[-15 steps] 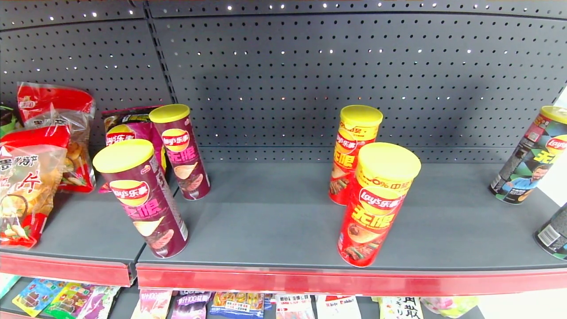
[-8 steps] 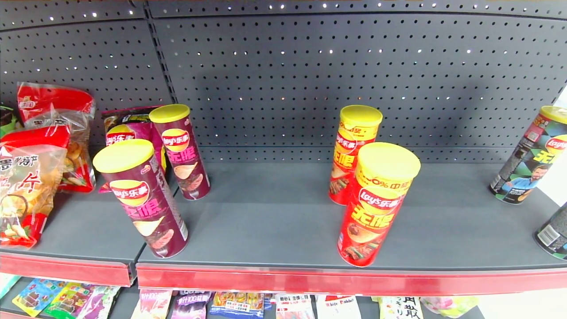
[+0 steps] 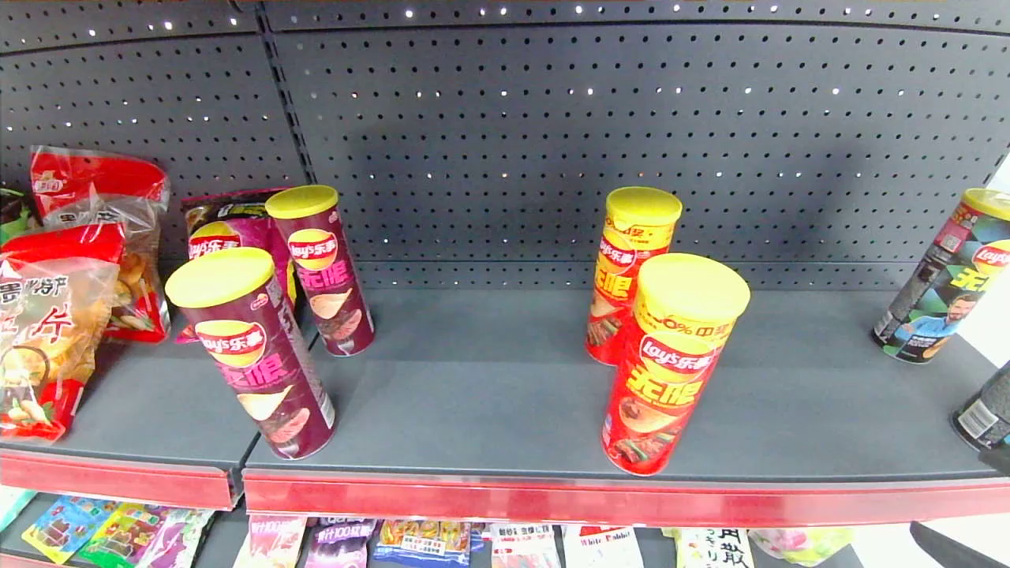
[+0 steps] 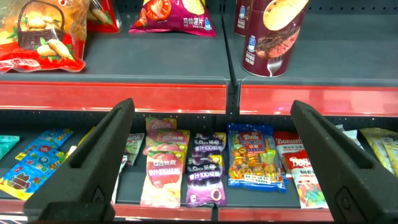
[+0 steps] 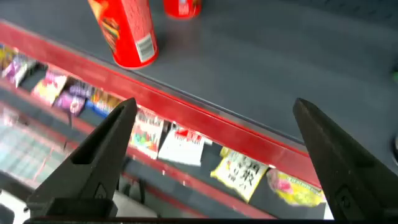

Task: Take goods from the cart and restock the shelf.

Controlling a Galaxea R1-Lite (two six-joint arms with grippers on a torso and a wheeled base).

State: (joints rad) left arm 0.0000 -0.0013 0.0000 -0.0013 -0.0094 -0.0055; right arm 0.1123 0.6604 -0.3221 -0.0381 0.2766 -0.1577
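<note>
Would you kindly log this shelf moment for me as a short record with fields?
shelf: grey deck, red front edge
front maroon can: standing near the edge, left
rear maroon can: standing behind it
front red can: standing near the edge
rear red can: standing behind it
left tool: open, empty
right tool: open, empty

Rear red can partly hidden from me behind the front red can, purple bag mostly behind the purple cans, dark can cut by my head view's right edge, snack bags cut at the left, lower packets clipped along the bottom.
</note>
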